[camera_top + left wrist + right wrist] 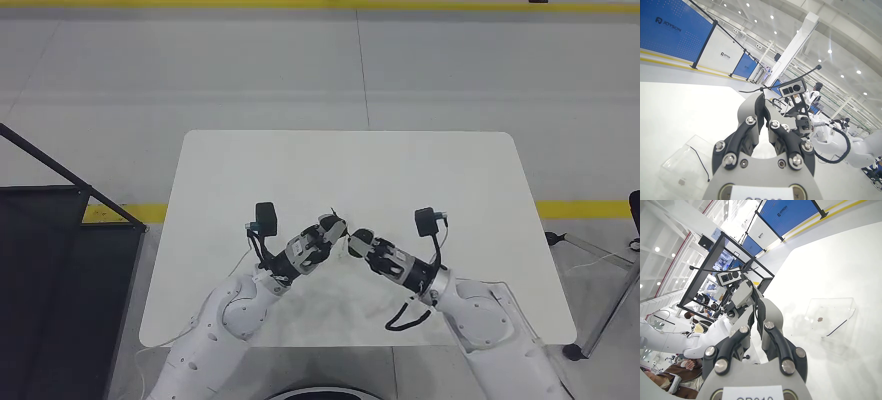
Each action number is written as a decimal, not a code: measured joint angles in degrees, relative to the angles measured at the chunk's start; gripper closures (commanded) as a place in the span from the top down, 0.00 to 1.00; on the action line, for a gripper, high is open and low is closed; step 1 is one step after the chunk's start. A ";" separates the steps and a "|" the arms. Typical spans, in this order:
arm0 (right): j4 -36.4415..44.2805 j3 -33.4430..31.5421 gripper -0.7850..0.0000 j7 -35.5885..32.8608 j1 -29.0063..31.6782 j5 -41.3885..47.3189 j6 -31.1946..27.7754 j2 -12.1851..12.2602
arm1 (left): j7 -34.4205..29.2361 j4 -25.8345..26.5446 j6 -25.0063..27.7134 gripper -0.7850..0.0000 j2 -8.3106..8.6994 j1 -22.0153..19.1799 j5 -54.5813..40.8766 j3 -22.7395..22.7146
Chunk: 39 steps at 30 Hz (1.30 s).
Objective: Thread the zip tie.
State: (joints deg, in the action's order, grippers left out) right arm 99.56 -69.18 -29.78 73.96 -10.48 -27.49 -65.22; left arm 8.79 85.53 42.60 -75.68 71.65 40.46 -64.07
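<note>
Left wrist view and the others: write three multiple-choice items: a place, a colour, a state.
1. Where is the spare zip tie? A. In the clear box B. On the floor C. Across an arm
2. Colour of the held zip tie? A. White B. Black C. Yellow
3. Fingers of the left gripper? A. Wide open B. Shut, empty C. Shut on the held zip tie
1 A, the box's walls surround it; 2 B, black along its length; 3 C, it sticks out between closed fingers.
</note>
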 measured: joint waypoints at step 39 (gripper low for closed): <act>-0.99 -1.57 0.00 1.59 0.55 6.83 -2.56 0.03 | -1.23 -0.43 1.99 0.98 0.25 0.50 -0.88 -1.85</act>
State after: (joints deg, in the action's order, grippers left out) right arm 98.57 -70.75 -28.18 74.52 -3.65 -30.05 -65.19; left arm 7.56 85.10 44.59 -75.43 72.16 39.58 -65.92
